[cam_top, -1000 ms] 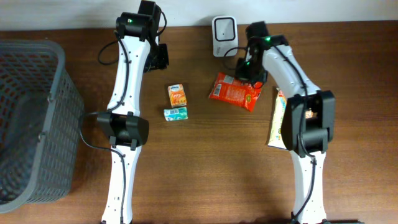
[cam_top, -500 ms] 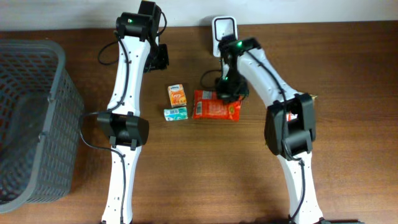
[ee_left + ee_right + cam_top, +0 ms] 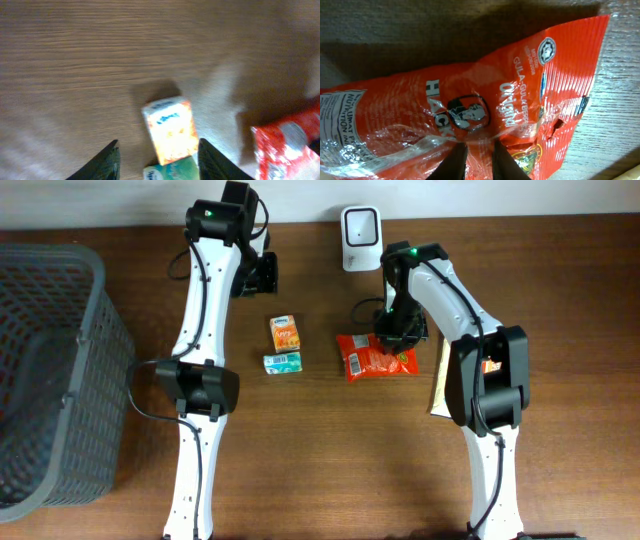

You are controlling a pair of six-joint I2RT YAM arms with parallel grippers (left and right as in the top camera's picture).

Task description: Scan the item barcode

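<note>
Both parted: left end effector (image 3: 158, 142) stands wide and empty near orange carton (image 3: 170, 127); right end effector (image 3: 477, 147), barely parted, touches red packet (image 3: 470, 95).

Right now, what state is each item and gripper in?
Red snack bag: lying flat.
Orange carton: lying flat, untouched.
Teal carton: lying flat, untouched.
Scanner: standing upright.
Left gripper: open, above the cartons.
Right gripper: nearly closed at the bag; grip unclear.

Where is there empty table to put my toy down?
The biggest bare wood lies between the left arm and the right arm, below the teal carton and red bag. More lies right of the right arm. It is crowded up top, around the orange carton, the bag and the scanner.
</note>
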